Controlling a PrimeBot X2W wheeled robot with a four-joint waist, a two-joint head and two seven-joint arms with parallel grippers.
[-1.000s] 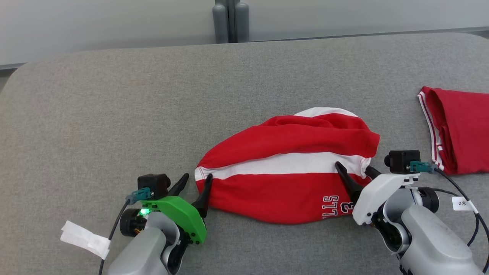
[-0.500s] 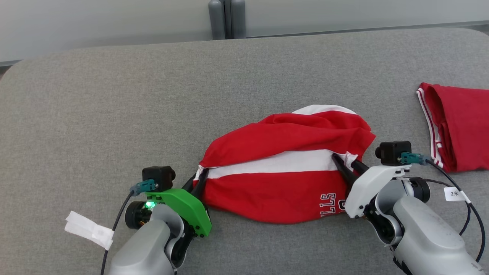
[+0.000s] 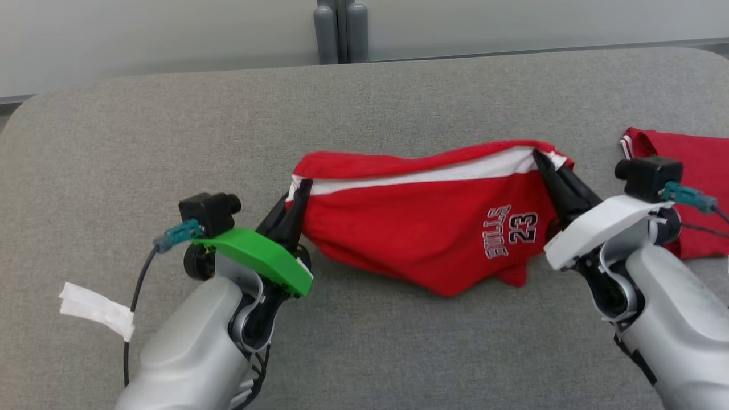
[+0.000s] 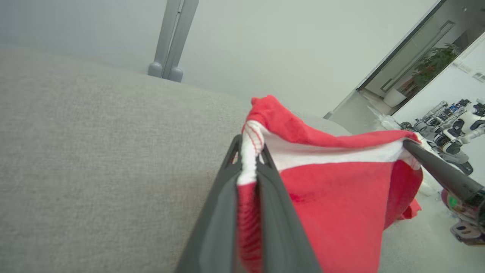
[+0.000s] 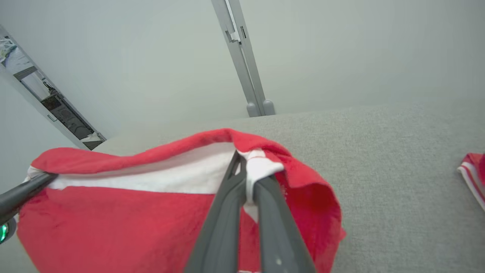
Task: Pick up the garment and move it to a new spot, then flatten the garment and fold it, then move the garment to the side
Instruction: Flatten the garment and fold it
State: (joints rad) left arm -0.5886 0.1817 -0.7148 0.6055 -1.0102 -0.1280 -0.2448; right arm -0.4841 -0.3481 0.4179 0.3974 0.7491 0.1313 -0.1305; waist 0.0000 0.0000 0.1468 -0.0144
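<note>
The garment (image 3: pixel 421 228) is a red jersey with a white band and "23" printed on it, hanging stretched between my two grippers above the grey table (image 3: pixel 171 142). My left gripper (image 3: pixel 300 189) is shut on its left white-banded edge, and the left wrist view shows the cloth (image 4: pixel 333 197) pinched between the fingers (image 4: pixel 248 149). At the right end, my right gripper (image 3: pixel 541 159) is shut on the other corner, and the garment (image 5: pixel 113 223) sags below its fingertips (image 5: pixel 245 167). The lower hem droops toward the table.
A second red garment (image 3: pixel 692 171) with white trim lies folded at the table's right edge, close behind my right wrist. A white tag (image 3: pixel 94 307) hangs from the left arm's cable. A grey post (image 3: pixel 340 31) stands behind the table's far edge.
Both grippers closed on the garment's white-banded edge and lifted it off the table, pulling it taut. The printed number now faces the head camera.
</note>
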